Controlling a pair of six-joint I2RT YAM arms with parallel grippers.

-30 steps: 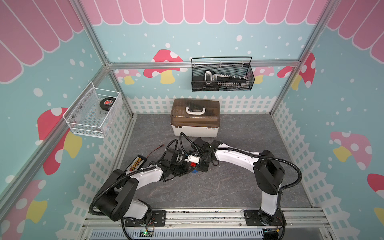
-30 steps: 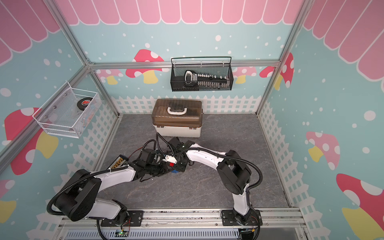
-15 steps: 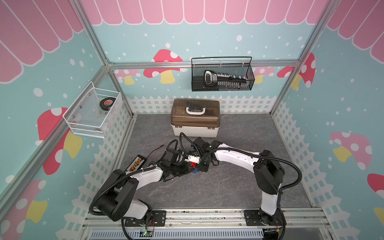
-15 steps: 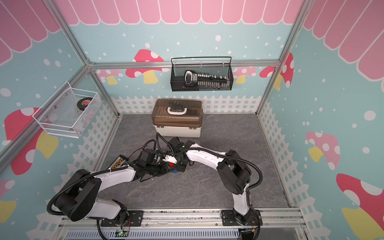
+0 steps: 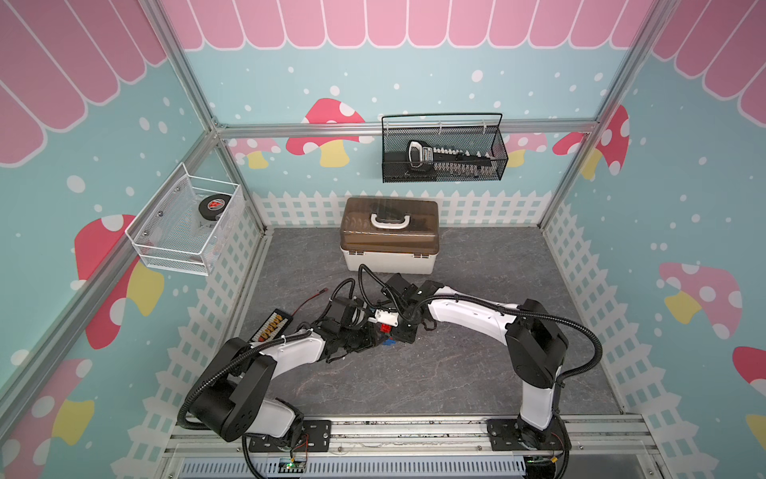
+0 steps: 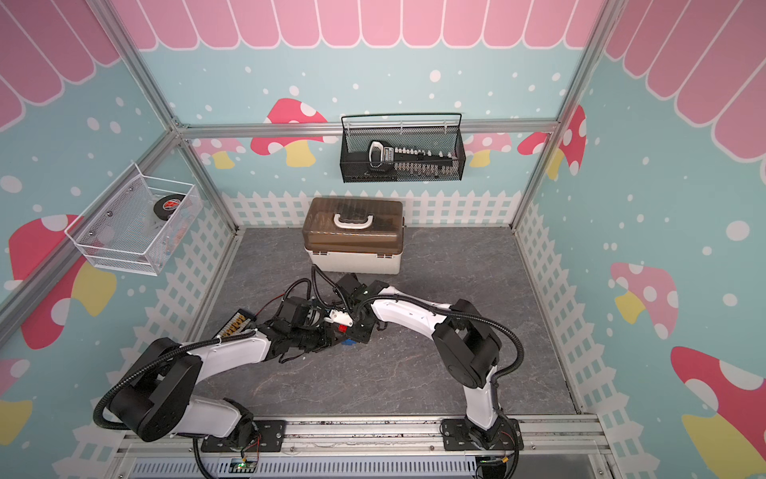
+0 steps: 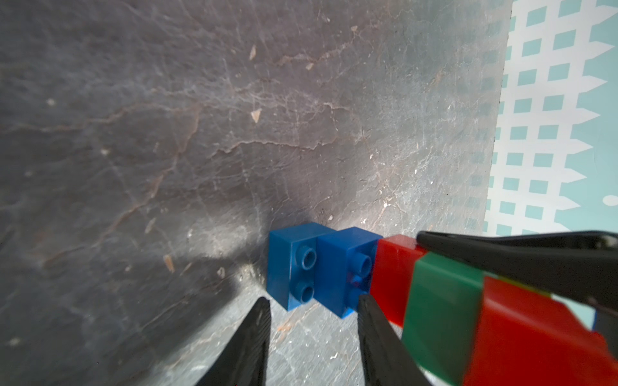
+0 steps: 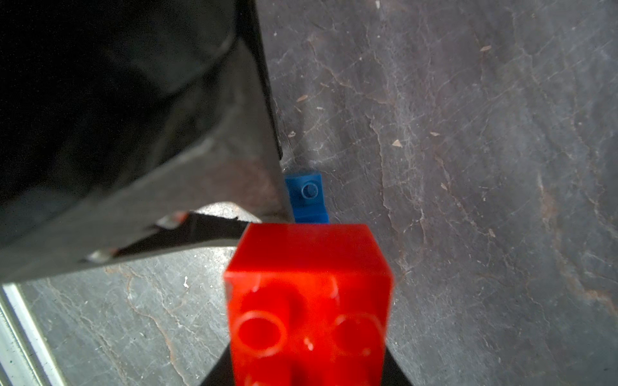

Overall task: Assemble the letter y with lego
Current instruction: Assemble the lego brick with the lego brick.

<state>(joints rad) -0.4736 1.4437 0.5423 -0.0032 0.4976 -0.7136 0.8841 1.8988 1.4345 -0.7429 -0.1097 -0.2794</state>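
Observation:
In the left wrist view two joined blue bricks (image 7: 301, 264) lie on the grey floor, studs toward the camera. The nearer one meets a row of lego: a red brick (image 7: 394, 277), a green brick (image 7: 441, 300) and another red brick (image 7: 535, 337). My right gripper (image 8: 307, 367) is shut on this row; its red end brick (image 8: 307, 284) fills the right wrist view, with a blue brick (image 8: 307, 194) beyond it. My left gripper (image 7: 313, 300) stands open, its fingertips flanking the blue pair's near edge. Both top views show red (image 5: 386, 327) and blue (image 6: 349, 341) between the two grippers.
A brown-lidded toolbox (image 5: 389, 236) stands behind the arms. A black strip with yellow bits (image 5: 271, 327) and a red wire (image 5: 309, 300) lie at the left. On the walls hang a black mesh basket (image 5: 443, 153) and a white basket (image 5: 186, 224) with a puck.

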